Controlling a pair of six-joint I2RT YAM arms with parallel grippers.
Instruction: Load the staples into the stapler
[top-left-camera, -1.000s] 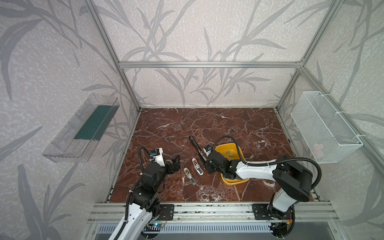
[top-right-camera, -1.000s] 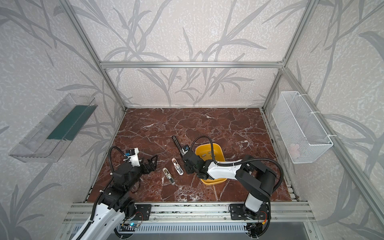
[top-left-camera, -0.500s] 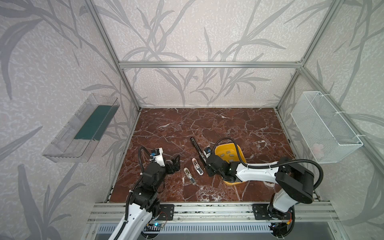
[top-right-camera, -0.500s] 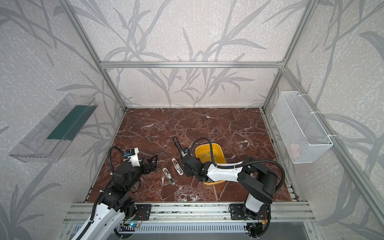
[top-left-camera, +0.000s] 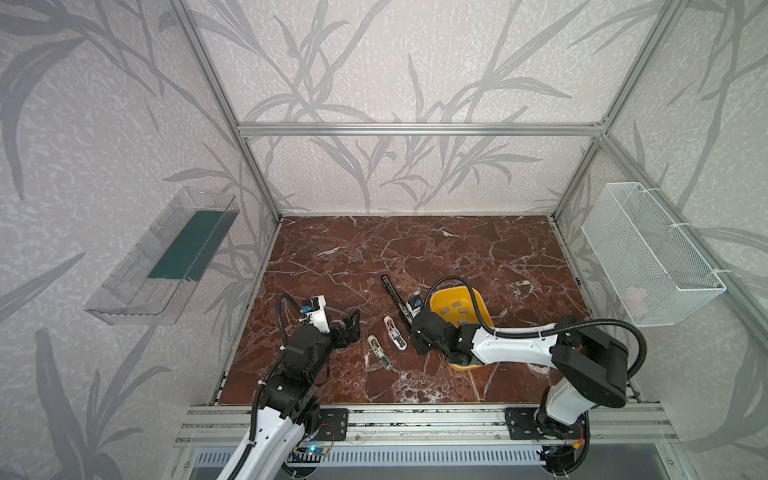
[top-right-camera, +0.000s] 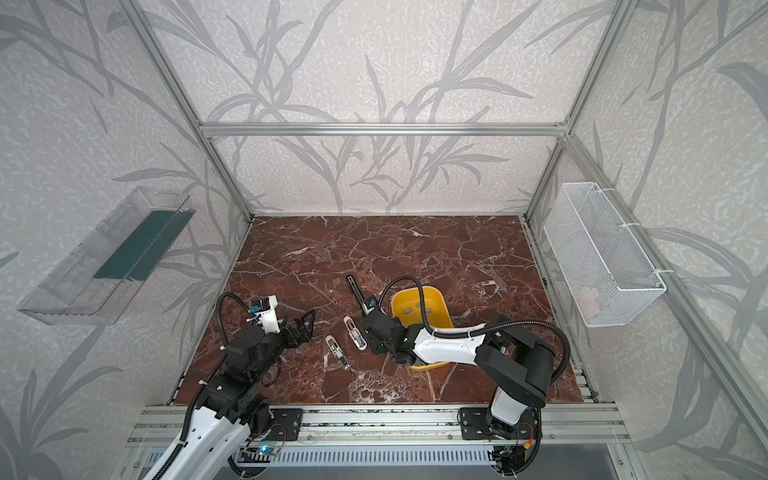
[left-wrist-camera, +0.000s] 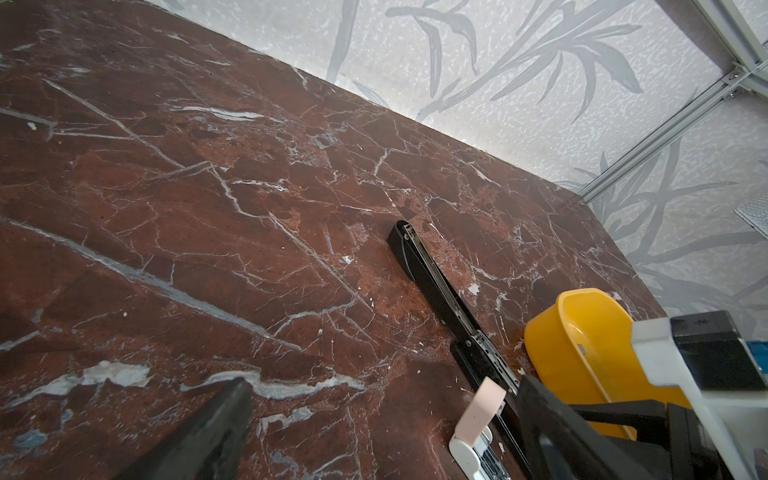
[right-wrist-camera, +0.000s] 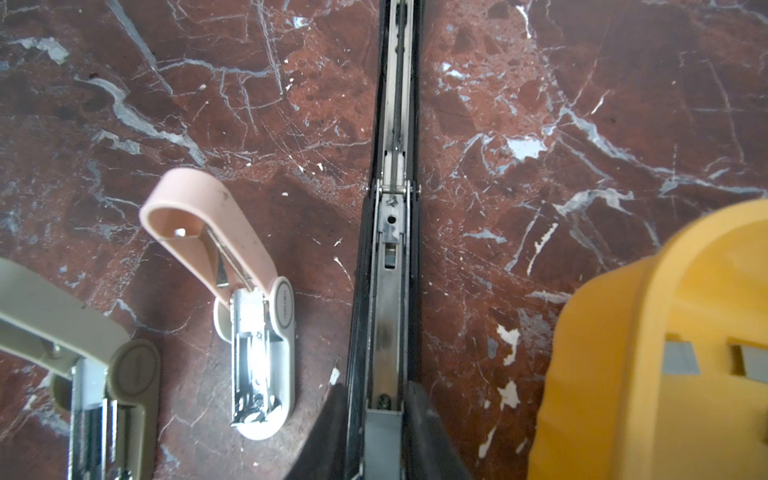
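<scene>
Pale walls (top-left-camera: 365, 58) printed with grey leaf sprays enclosed the cell, braced by an aluminium frame (top-left-camera: 415, 129). The desk (top-left-camera: 436, 249) was red-brown marble veined white. A clear shelf (top-left-camera: 133, 286) hung on one wall, a white wire basket (top-left-camera: 640, 249) opposite. Lighting was even.

This is a robotics lab test cell: an aluminium frame (top-left-camera: 415, 129) boxes in leaf-print wall panels (top-left-camera: 395, 62) and a marble-look counter (top-left-camera: 415, 249), with a left arm (top-left-camera: 299, 353) and right arm (top-left-camera: 515, 345) bolted to a rail (top-left-camera: 415, 424) along the bottom edge.
</scene>
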